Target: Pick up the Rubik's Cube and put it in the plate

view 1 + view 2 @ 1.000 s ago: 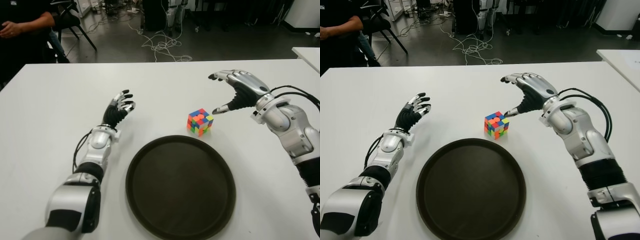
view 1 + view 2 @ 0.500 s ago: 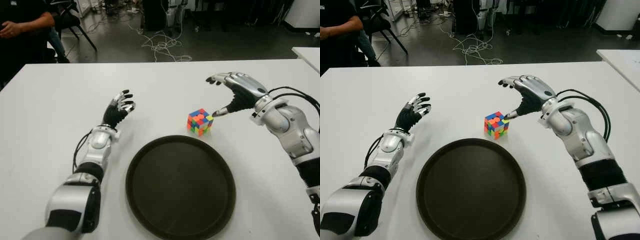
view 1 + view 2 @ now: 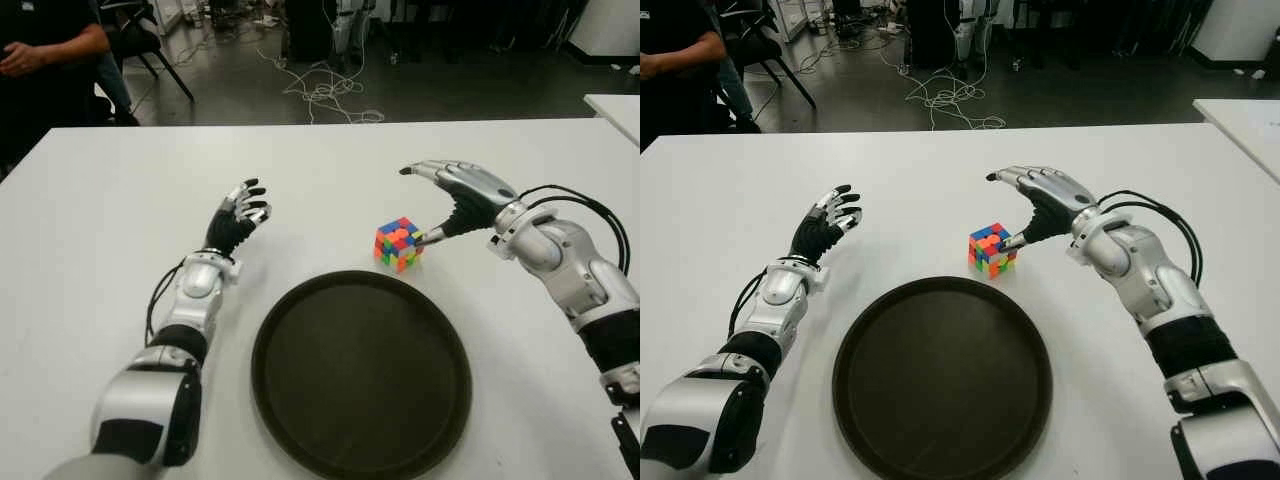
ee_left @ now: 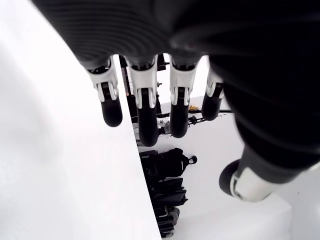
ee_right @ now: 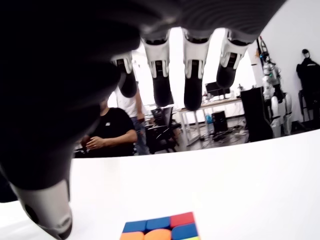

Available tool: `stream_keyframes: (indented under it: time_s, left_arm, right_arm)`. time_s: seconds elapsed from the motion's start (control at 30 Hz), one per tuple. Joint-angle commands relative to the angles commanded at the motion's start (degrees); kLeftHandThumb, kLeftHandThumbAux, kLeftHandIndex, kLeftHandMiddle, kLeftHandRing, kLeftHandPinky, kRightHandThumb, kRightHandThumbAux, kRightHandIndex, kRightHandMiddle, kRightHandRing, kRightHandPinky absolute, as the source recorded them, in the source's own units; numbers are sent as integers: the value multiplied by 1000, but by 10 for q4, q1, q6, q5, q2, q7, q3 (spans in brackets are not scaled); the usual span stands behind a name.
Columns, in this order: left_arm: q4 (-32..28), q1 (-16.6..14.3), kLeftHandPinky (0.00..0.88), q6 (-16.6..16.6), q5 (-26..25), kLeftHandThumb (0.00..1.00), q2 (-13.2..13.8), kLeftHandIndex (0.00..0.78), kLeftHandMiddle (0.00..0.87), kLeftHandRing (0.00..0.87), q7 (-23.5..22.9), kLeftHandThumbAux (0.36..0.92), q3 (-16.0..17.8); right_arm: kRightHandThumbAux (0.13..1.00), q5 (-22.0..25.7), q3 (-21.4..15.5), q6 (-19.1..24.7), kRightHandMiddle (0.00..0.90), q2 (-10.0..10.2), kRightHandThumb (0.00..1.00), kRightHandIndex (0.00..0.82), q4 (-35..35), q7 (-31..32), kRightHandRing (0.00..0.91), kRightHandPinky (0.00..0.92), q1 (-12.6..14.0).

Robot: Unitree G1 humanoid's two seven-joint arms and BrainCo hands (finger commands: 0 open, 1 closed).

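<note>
The right hand (image 3: 455, 190), silver-backed with dark fingers, hovers just to the right of the multicoloured Rubik's Cube (image 3: 399, 243), with its fingers spread and reaching forward above and beyond the cube and its thumb (image 3: 432, 235) pointing down at the cube's upper right edge, touching it or very nearly so; which of the two cannot be told. In the right wrist view the four fingers (image 5: 192, 75) hang straight and apart with nothing between them, and the cube's top face shows just under the palm, so the hand holds nothing.

The cube stands on the white counter (image 3: 90, 230), just behind the far rim of the round dark brown plate (image 3: 300, 300), slightly right of the plate's middle, apart from it by a narrow strip of bare counter.

The left hand (image 3: 238, 215) shows well to the left of the cube and left of the plate, palm turned inward, fingers loosely extended and gripping nothing.

Beyond the counter's far left corner a person in dark clothing (image 3: 45, 60) sits, and white cables (image 3: 325, 95) lie tangled on the grey floor.
</note>
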Motion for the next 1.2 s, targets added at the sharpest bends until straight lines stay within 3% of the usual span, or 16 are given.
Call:
stream_keyframes:
  time_s: [0.37,0.83,1.2]
  left_arm:
    - [0,-1,176,8,-2,166,-1,123,180,190,2,638,1]
    - [0,0,190,4,-1,159,0,124,175,189,-1,666,0]
    - [1,0,207,4,0,164,0,130,199,209,5,647,0]
  right_arm:
    - [708,-10,17,-1,141,8,0,125,20,2,139,100,-9]
    - [744,-16,33,-24,149,15,0,137,48,-9,143,103,-18]
    - [745,-17,40,-26,152,22,0,136,72,-2,151,114,-27]
